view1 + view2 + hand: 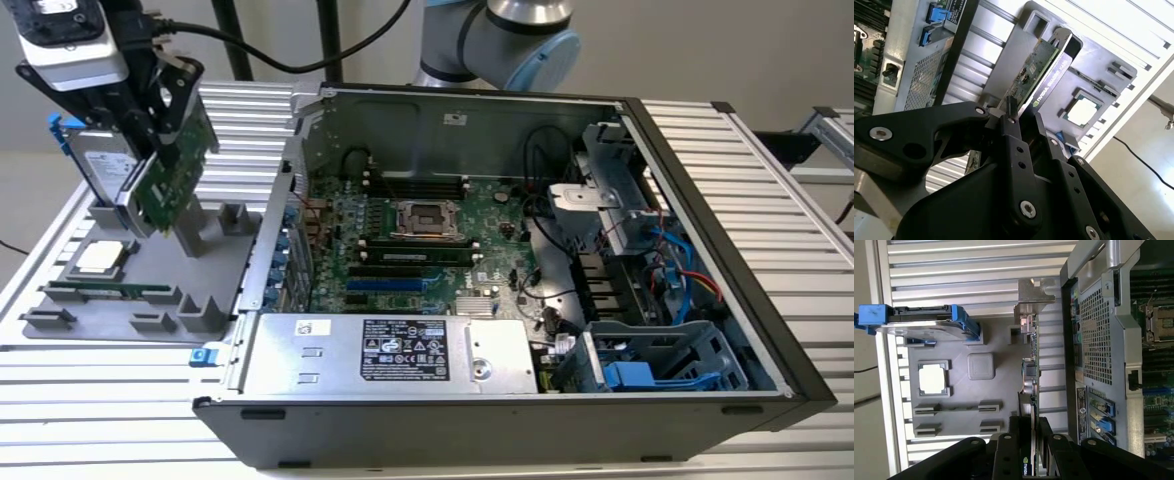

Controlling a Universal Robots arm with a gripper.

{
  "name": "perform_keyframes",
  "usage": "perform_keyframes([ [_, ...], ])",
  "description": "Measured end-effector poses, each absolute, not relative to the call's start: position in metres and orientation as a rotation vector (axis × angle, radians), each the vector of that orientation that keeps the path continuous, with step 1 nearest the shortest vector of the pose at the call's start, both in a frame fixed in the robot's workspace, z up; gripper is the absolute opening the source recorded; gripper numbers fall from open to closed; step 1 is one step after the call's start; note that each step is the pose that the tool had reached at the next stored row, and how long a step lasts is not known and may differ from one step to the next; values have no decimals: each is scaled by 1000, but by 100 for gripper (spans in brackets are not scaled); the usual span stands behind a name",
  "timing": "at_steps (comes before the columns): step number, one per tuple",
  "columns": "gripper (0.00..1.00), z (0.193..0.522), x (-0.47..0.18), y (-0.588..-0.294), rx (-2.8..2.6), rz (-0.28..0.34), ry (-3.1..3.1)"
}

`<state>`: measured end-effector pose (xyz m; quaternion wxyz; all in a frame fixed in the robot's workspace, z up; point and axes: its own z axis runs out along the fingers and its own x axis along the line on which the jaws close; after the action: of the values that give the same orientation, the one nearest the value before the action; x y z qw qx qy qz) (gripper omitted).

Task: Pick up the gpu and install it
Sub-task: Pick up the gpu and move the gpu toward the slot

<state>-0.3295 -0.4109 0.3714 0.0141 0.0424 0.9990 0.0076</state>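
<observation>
The gpu is a green card standing on edge over the grey parts tray at the exterior view's left. My gripper comes down on its upper edge with the black fingers shut on the card. I cannot tell whether the card's lower end still touches the tray. In the second wrist view the gpu runs out from between the fingers, green face and black cooler side showing. In the first wrist view the gpu is edge-on, its silver bracket at the far end, with the gripper pinching it.
A hard drive with blue rails stands beside the gpu. A processor and a memory stick lie in the tray. The open computer case sits to the right, with motherboard, slots and power supply.
</observation>
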Motion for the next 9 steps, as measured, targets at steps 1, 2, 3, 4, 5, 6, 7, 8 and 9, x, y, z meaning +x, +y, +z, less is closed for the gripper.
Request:
perform_keyframes([
  [1, 0, 372, -329, -411, 132, 24, 3111],
  [2, 0, 372, -330, -411, 132, 24, 3111],
  [3, 0, 373, -330, -411, 132, 24, 3111],
  [4, 0, 373, -330, -411, 132, 24, 3111],
  [5, 0, 374, -330, -411, 132, 24, 3111],
  [6, 0, 375, -330, -411, 132, 24, 3111],
  [7, 0, 376, -330, -411, 132, 24, 3110],
  [8, 0, 376, -330, -411, 132, 24, 3110],
  [9, 0, 377, -330, -411, 132, 24, 3110],
])
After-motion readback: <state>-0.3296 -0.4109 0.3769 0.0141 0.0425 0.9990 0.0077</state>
